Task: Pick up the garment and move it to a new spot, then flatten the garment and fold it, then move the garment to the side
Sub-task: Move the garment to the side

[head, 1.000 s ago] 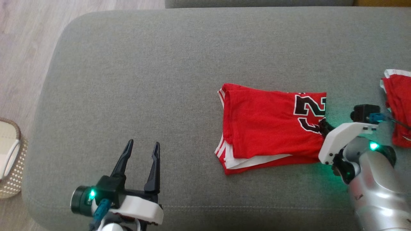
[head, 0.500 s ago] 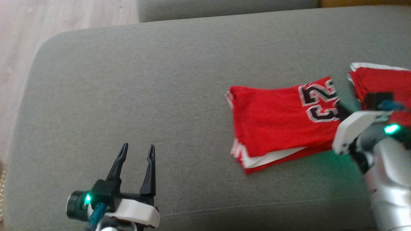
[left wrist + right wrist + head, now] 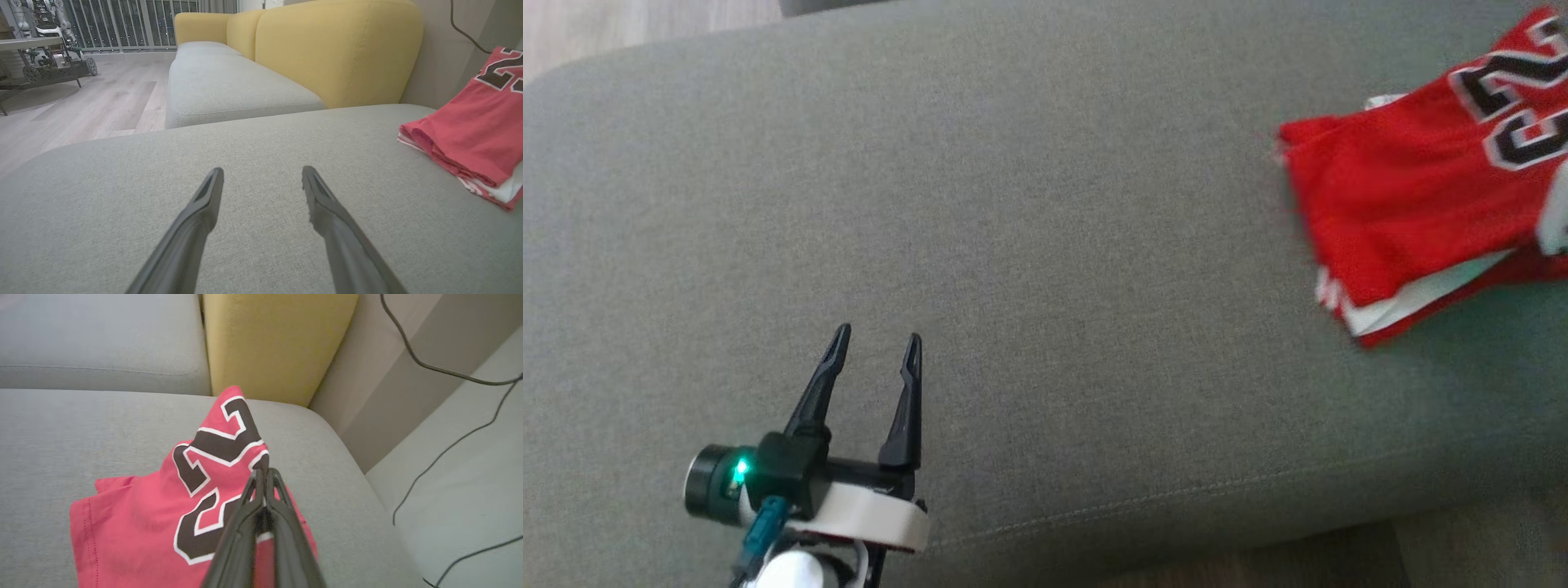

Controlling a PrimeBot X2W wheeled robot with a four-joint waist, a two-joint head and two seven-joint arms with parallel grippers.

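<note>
While the left gripper is hanging over the lower left of the grey cushion, its two dark fingers are standing spread wide apart, gripping nothing, so that one's just idling. Over at the far right, one red garment is lying folded in a stack of layers. White trim is peeking out along its near edge and two black digits outlined in white are showing on top. In the right wrist view, the right gripper is pinching its two fingers tight together on the garment's edge right by those digits, with a strip of red cloth caught between them. That end is standing raised while the left end is resting on the cushion. One yellow backrest is sitting behind, and thin black cables, exact count hard to tell, are running across the pale surface further right.
</note>
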